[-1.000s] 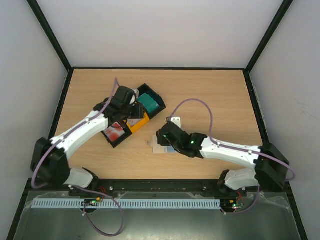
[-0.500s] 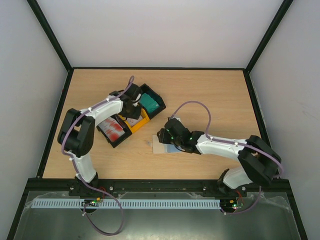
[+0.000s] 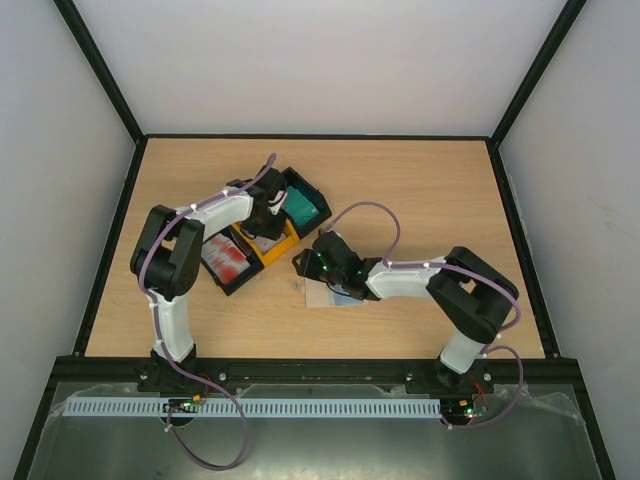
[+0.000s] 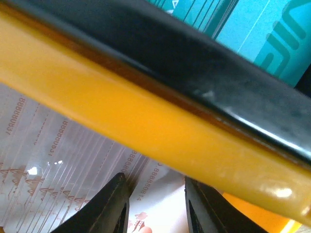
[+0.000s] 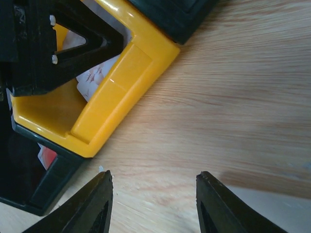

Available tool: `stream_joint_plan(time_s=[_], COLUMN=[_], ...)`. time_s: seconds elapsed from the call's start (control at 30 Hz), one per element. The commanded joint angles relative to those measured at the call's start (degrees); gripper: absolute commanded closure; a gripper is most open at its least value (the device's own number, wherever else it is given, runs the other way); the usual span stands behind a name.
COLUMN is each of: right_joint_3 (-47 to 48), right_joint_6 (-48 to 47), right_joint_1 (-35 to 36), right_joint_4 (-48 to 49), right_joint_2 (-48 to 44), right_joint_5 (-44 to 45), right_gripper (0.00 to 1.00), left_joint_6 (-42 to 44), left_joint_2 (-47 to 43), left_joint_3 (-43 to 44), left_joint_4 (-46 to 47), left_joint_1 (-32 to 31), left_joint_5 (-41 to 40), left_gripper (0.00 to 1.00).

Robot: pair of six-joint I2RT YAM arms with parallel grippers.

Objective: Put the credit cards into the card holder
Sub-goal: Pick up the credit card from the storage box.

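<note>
My left gripper (image 3: 268, 222) is open, its tips down in the yellow tray (image 3: 276, 248). In the left wrist view a pale whitish card (image 4: 160, 194) lies flat between its fingers (image 4: 114, 204), just below the tray's yellow wall (image 4: 146, 126). Teal cards (image 3: 300, 206) fill a black tray behind; they also show in the left wrist view (image 4: 272, 39). Red-and-white cards (image 3: 226, 260) lie in the black tray to the left. My right gripper (image 3: 304, 263) is open and empty over bare wood (image 5: 155, 204), beside the yellow tray (image 5: 112, 97). The card holder (image 3: 336, 296) lies flat, partly under my right wrist.
The three trays sit joined in a diagonal row left of centre. In the right wrist view the black left gripper (image 5: 48, 48) stands inside the yellow tray. The two grippers are close together. Dark frame edges bound the wooden table (image 3: 430, 190).
My left gripper has moved down into the yellow tray, and that arm has folded back. My right gripper has moved left, off the card holder, toward the trays.
</note>
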Motion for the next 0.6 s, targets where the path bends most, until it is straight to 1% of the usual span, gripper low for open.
stream_joint_plan(time_s=[0.0, 0.2, 0.33, 0.57], right_joint_3=[3.65, 4.72, 5.91, 7.00], right_joint_6=[2.43, 2.02, 0.95, 0.25], right_joint_1=[-0.21, -0.22, -0.23, -0.22], right_joint_4=[4.91, 4.90, 3.73, 2.54], right_joint_2=[4.18, 6.52, 7.81, 8.58], right_joint_5=[-1.30, -2.59, -2.48, -2.00], right_gripper=[0.54, 0.54, 0.54, 0.54], left_joint_6=[1.28, 0.74, -0.37, -2.17], left_joint_2=[1.49, 1.17, 0.26, -3.46], left_joint_3=[0.90, 0.70, 0.49, -2.31], left_joint_4=[-2.24, -2.66, -2.63, -1.39], left_joint_1=[0.20, 0.21, 0.14, 0.07], left_joint_5=[1.74, 3.55, 4.89, 7.44], left_gripper=[0.67, 0.75, 0.78, 0.81])
